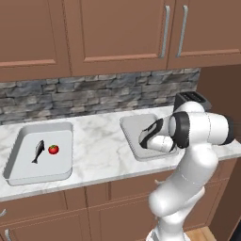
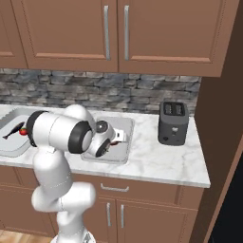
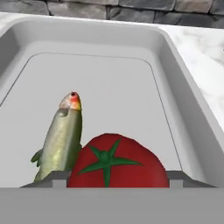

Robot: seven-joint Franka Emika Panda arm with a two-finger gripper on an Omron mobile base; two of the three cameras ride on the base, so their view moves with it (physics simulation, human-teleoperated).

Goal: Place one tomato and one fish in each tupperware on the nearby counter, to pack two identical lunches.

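A glossy round red tomato with a green star-shaped top [image 3: 118,162] is seen in the hand view between the two grey finger tips of the gripper [image 3: 118,178], which stand on either side of it; whether they press on it or merely flank it cannot be told. Just beside it on its left, touching or nearly so, a slim yellowish-green fish with an orange-red head [image 3: 61,138] is lying on the floor of a shallow pale grey rectangular tupperware tray with rounded corners [image 3: 175,57]. The same right-hand tray [image 1: 129,127] is seen from the left base view on the white marble counter with grey veins [image 1: 99,146], partly covered by the white arm's wrist.

Well apart, a second alike pale grey tray [image 1: 21,141] is set at the left end of the counter. In it a dark silvery-grey fish [image 1: 38,151] and a second small red tomato [image 1: 53,149] are lying near each other.

A black two-slot toaster [image 2: 173,122] is standing on the counter to the right, before a grey stone backsplash [image 2: 142,92] under brown wooden wall cabinets [image 2: 156,33].
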